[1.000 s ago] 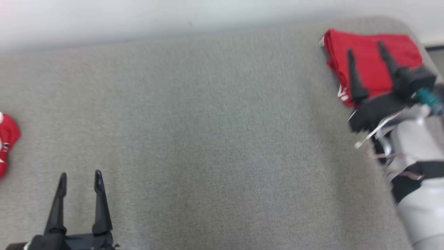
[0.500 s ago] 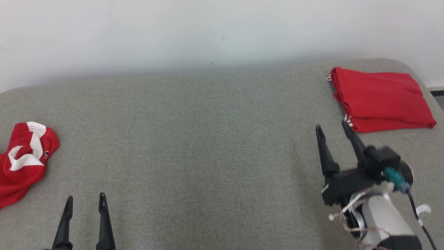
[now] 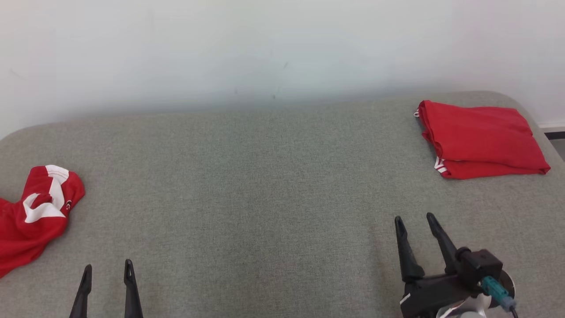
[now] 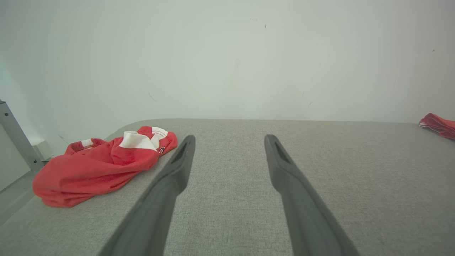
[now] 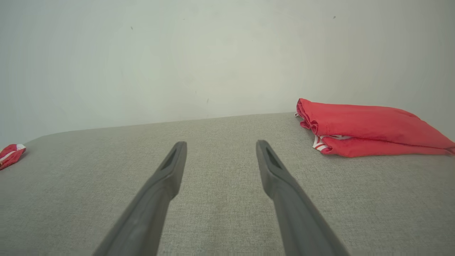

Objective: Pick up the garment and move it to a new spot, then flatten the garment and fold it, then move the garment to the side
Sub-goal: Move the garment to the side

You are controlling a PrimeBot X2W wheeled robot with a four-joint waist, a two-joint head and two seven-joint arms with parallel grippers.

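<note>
Left tool point(image 3: 108, 265) sits at the near left w/ its fingers apart and nothing btw them. At the near right, the right tool point(image 3: 414, 217) is likewise spread and empty. We see both over bare grey worktop point(image 3: 265, 198), touching no cloth. We find the folded red garment point(image 3: 481, 139) lying flat by the far right rounded corner, its right side close to the worktop's edge. It is well apart from the right tool, fwd and to the right of it. At the left edge the crumpled red-and-white garment point(image 3: 35, 216) is bunched up, partly cut off in the head view; in the left wrist view it lies just left of the left tool's fingers. Btw the two garments we have a wide open stretch of worktop, its back edge running along a pale wall point(image 3: 265, 53).
</note>
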